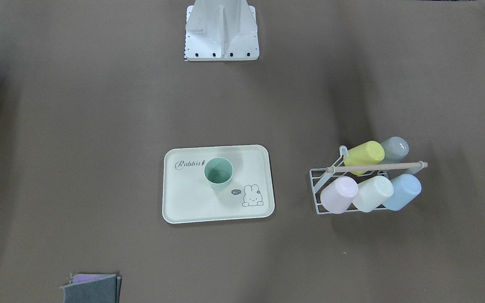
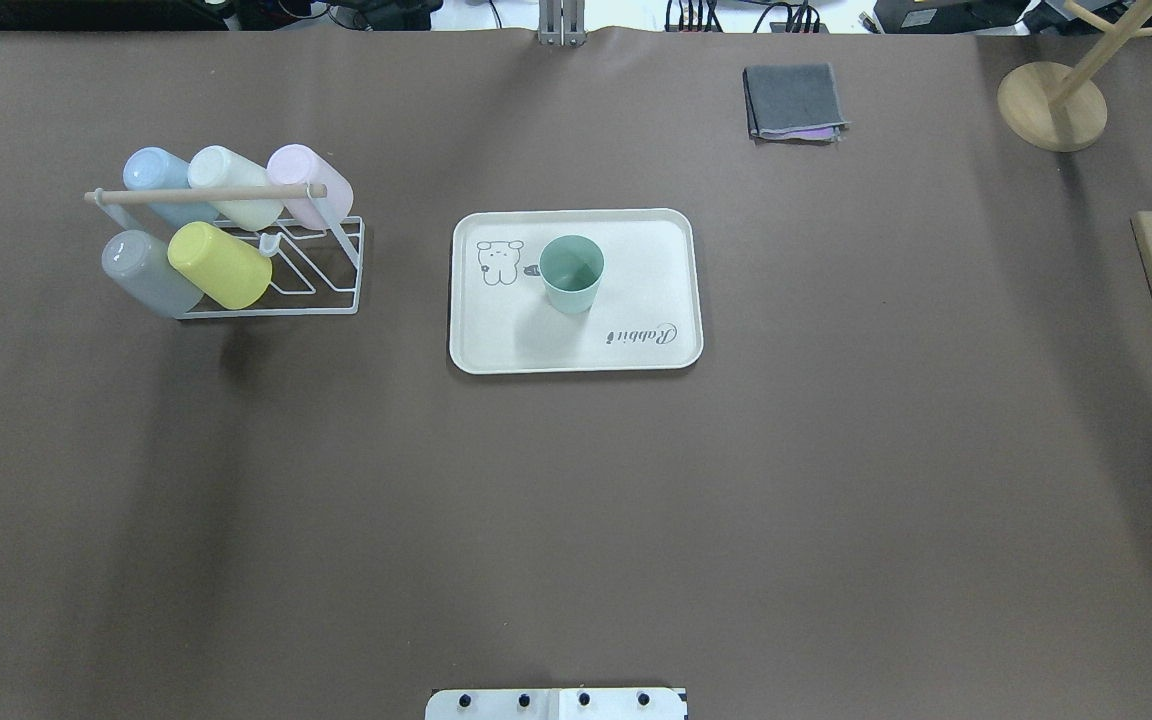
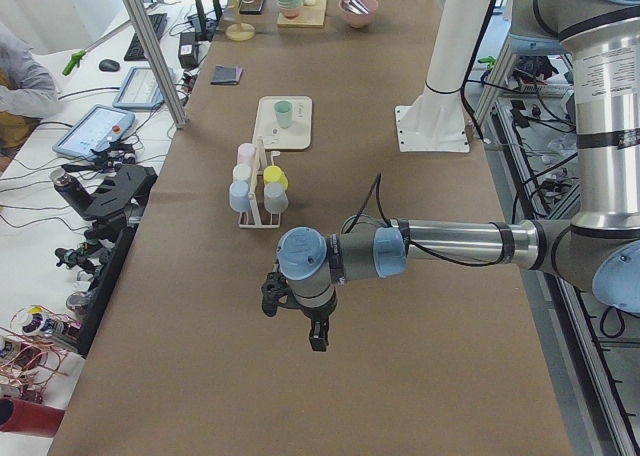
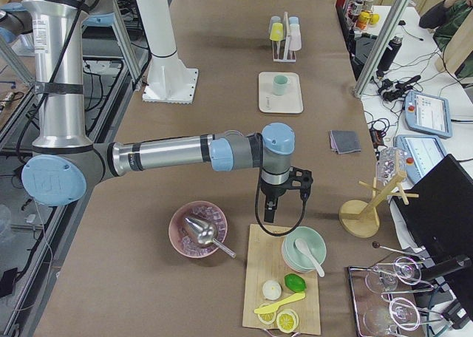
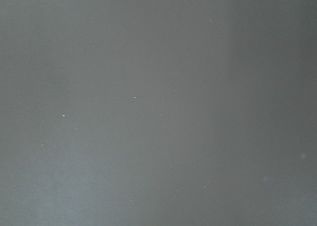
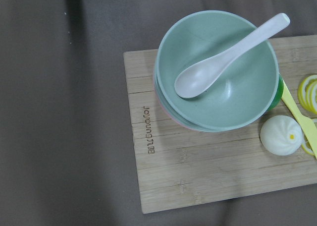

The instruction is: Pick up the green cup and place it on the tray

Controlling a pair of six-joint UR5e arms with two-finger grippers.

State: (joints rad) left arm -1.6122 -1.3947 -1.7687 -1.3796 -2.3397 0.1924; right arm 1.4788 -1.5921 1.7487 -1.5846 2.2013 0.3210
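The mint green cup (image 1: 218, 172) stands upright, open end up, on the cream "Rabbit" tray (image 1: 196, 204) in the middle of the table. It also shows in the overhead view (image 2: 571, 273) on the tray (image 2: 646, 290). No gripper touches it. My left gripper (image 3: 300, 321) hangs over bare table far from the tray, near the table's left end. My right gripper (image 4: 277, 204) hangs near the cutting board at the table's right end. Both show only in the side views, so I cannot tell whether they are open or shut.
A white wire rack (image 2: 206, 194) holds several pastel cups left of the tray. A folded grey cloth (image 2: 794, 100) lies at the far right. A wooden stand (image 2: 1051, 105) and a cutting board (image 6: 198, 176) with a green bowl and spoon (image 6: 218, 77) stand at the right end.
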